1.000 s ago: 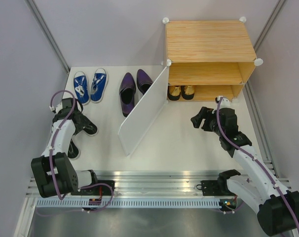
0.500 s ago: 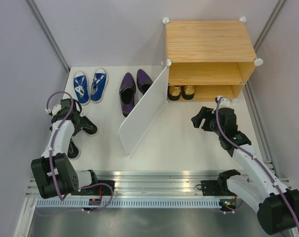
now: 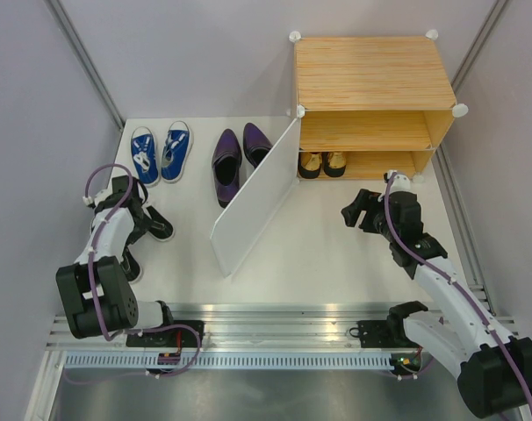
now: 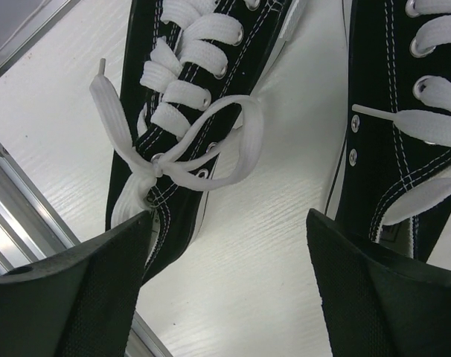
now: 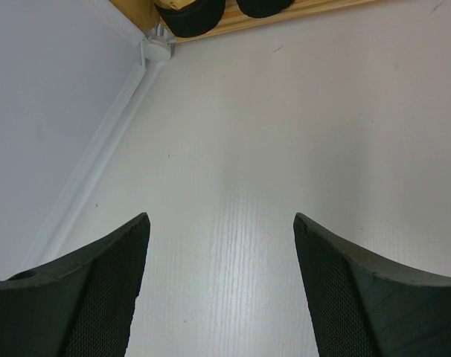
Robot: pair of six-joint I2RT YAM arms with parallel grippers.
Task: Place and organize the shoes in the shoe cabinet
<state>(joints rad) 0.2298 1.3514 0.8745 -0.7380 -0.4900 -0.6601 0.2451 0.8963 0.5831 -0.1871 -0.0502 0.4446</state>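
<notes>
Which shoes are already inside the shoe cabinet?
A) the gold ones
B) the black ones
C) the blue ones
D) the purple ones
A: the gold shoes sit side by side on the bottom shelf of the shoe cabinet, and no other pair is inside it.

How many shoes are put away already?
Done: only the gold shoes sit in the cabinet. In hand: nothing; the open left gripper hovers over the black shoes. Left: black, blue sneakers and purple shoes, all on the table.
</notes>
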